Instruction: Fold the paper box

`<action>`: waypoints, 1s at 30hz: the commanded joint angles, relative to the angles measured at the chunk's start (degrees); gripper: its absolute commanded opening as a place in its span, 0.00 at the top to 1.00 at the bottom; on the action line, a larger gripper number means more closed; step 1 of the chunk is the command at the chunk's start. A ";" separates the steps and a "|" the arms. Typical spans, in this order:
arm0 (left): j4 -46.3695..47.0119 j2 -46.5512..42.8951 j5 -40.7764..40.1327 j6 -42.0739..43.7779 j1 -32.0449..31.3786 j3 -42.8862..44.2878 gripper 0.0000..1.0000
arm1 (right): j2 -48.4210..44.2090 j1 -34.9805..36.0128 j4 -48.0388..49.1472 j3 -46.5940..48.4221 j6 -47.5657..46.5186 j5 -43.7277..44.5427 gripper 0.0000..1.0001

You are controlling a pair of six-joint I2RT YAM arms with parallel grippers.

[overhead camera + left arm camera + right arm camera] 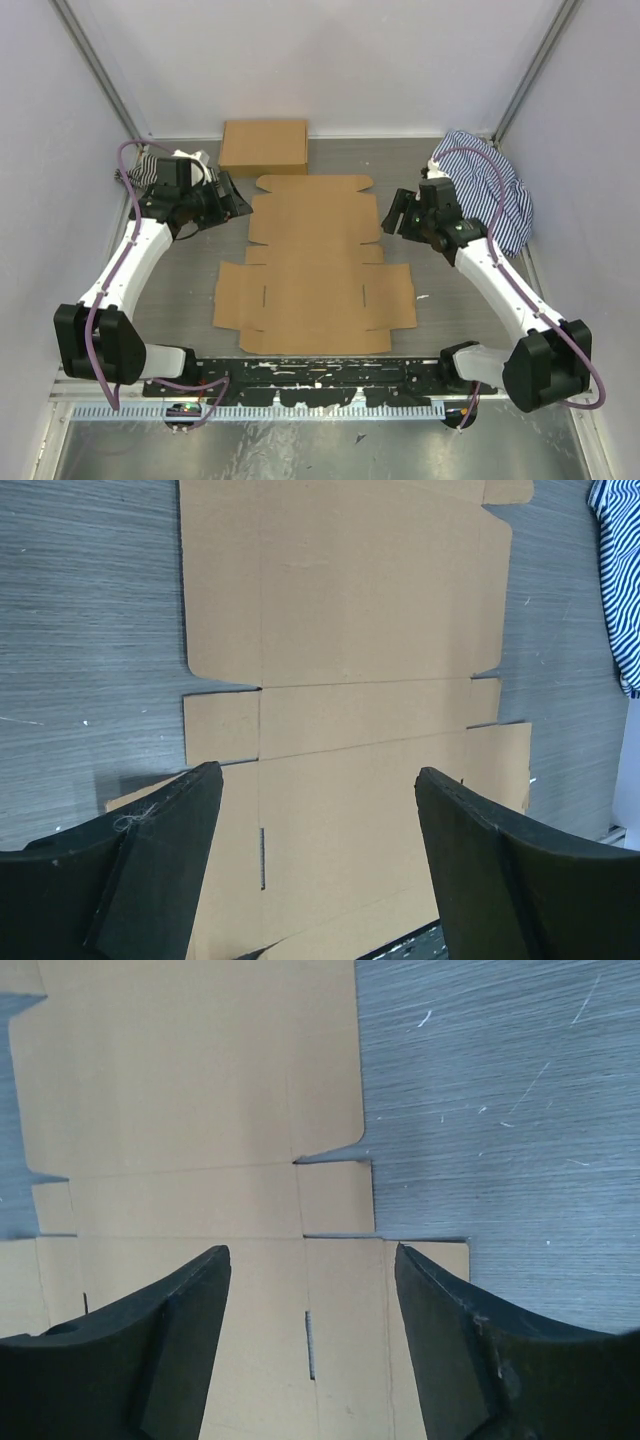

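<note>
The paper box [315,265] lies as a flat, unfolded die-cut sheet in the middle of a grey, wood-grain table [450,300], its flaps and tabs spread out and its long axis running from the near edge toward the back. The tabletop shows fine pale scratches in the right wrist view. Plain white walls close the space on three sides, with slanted metal posts rising at the two back corners. A black strip [320,370] with scraped, whitish patches runs along the near edge between the arm bases. Behind the sheet, near the back wall, sits a closed brown cardboard box [264,146], just apart from the sheet's far edge. A blue-and-white striped cloth [490,190] is bunched at the back right. The left gripper [232,197] hovers just beside the sheet's far left edge, jaws spread wide and holding nothing. The right gripper [395,213] hovers by the far right edge, jaws likewise parted and empty.
</note>
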 commanded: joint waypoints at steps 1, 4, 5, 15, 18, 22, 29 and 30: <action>0.62 -1.11 1.16 -0.24 0.19 -0.79 0.15 | 1.76 -1.90 3.27 1.99 0.30 -4.66 0.27; 0.56 -0.68 1.18 -0.42 0.19 -1.00 0.16 | 4.51 -1.96 2.62 4.07 -0.53 -4.97 0.18; 0.57 -0.34 1.16 -0.46 0.19 -0.99 0.16 | 5.24 -2.01 2.53 4.78 -0.63 -4.90 0.01; 1.12 0.55 2.10 -1.07 0.00 -1.70 0.17 | 17.22 -4.21 3.07 9.52 -0.40 -4.94 0.00; 2.67 1.37 4.79 -2.11 -1.17 -2.44 0.19 | 19.47 -5.09 3.97 9.12 -0.01 -5.22 0.00; 1.22 3.90 4.44 -2.16 -4.54 -2.01 0.21 | 21.14 -5.35 5.88 8.36 -0.37 -7.00 0.03; 11.20 5.23 4.43 -7.31 -5.43 -15.00 0.23 | 21.89 -4.20 7.48 4.89 -0.58 -10.20 0.07; 12.77 4.56 5.41 -7.91 -5.62 -15.97 0.24 | 22.11 -3.58 6.84 4.97 -0.92 -8.82 0.07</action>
